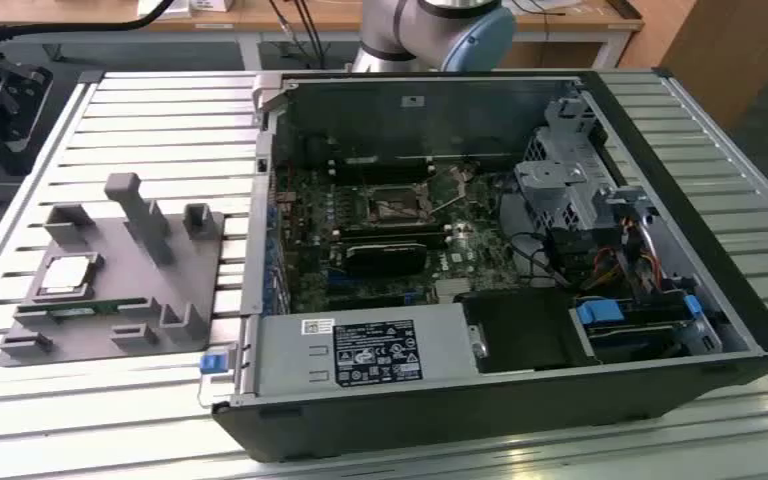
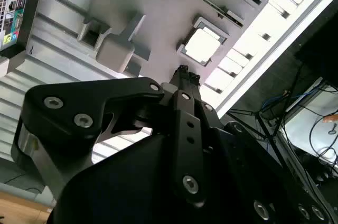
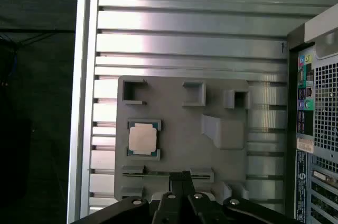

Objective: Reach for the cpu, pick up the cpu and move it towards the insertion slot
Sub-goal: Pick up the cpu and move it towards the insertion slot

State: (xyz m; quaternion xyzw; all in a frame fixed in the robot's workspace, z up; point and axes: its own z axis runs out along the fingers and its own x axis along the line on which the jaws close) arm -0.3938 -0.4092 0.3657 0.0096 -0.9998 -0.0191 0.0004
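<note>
Grey fixture plate (image 1: 124, 270) lies on the slatted aluminium table (image 1: 157, 130) at the exterior view's left, in the lower part of the frame, its edge just beside the open computer case (image 1: 491, 410). The cpu (image 1: 67, 275) sits flat in a shallow recess near the plate's outer edge, with bare plate around it, upright posts (image 1: 137, 215) nearby and a green memory stick (image 1: 84, 311) just beside it. In both wrist views the gripper (image 3: 182, 175) (image 2: 186, 72) hangs above the plate with its black fingers drawn together on nothing, near the cpu (image 3: 143, 139) (image 2: 202, 44) but apart from it. The frame edge cuts off the gripper's body, and its tips hide part of the holder row beneath. The insertion slot (image 1: 391, 208) lies deep inside the case near the frame's centre, hemmed by board parts and a black card (image 1: 384, 255), with the case walls rising around it. The arm (image 1: 438, 30) is cut off at the top edge.
</note>
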